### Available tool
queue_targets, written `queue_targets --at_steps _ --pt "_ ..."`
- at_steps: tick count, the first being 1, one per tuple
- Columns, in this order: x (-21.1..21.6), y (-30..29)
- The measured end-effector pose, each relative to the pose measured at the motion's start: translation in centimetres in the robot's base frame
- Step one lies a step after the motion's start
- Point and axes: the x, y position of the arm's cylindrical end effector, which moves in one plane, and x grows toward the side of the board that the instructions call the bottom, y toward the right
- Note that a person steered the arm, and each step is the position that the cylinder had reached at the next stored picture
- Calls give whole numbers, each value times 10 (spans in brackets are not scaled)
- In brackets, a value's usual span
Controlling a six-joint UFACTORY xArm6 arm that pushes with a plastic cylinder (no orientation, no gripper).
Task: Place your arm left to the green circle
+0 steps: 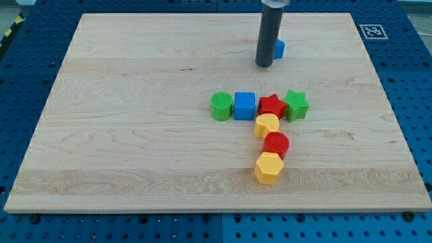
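Up near the view's top of the counter [135, 67], my tip [264, 65] sits just beside a small blue block [279, 48], no fingers to open or close, well apart from the green circle [221, 106] at the row's left end, so the approach is hardly begun.

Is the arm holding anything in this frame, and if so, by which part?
Nothing is held. My tip rests at the view's top beside a partly hidden blue block, well above and to the right of the green circle.
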Motion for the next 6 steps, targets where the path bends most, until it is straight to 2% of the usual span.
queue_targets --at_steps 6 --pt "41 -107"
